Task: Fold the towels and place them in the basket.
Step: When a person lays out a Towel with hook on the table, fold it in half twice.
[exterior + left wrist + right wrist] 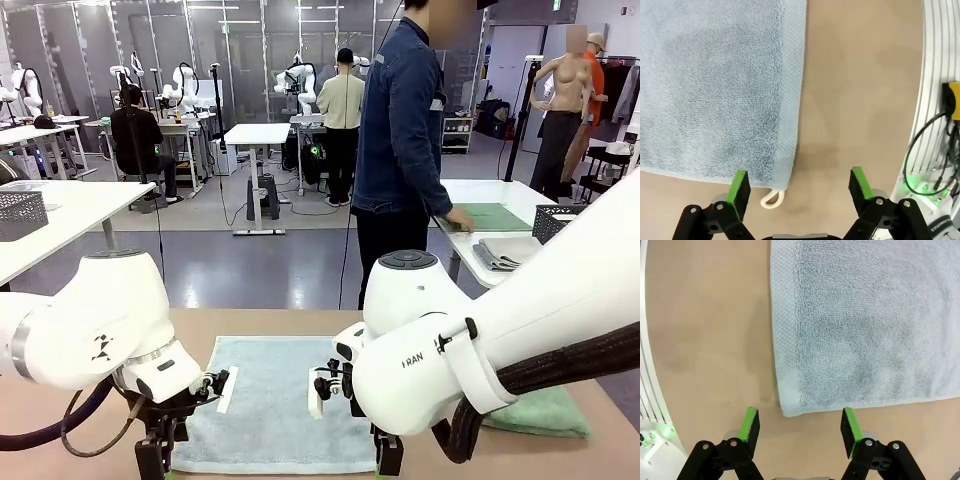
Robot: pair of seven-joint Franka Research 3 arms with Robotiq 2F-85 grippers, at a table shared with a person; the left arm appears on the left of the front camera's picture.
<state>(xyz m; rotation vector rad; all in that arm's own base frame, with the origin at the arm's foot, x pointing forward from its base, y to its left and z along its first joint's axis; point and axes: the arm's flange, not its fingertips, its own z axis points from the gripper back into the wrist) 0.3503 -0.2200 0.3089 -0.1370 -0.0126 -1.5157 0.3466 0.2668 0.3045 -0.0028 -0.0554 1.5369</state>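
Observation:
A pale blue-grey towel lies spread flat on the tan table between my two arms. My left gripper hangs open just above its near left corner, and the white corner loop lies between the fingers. Over the near right corner my right gripper also stands open, straddling it. Neither holds anything. A mint green towel lies folded on the table at the right, partly behind my right arm. A dark wire-mesh basket stands on a white table beyond mine, at the far right.
A person stands past the far edge, turned away, with one hand on a green cloth on that white table, beside folded grey cloths. Another mesh basket sits on a table at the far left. Bare tabletop flanks the towel.

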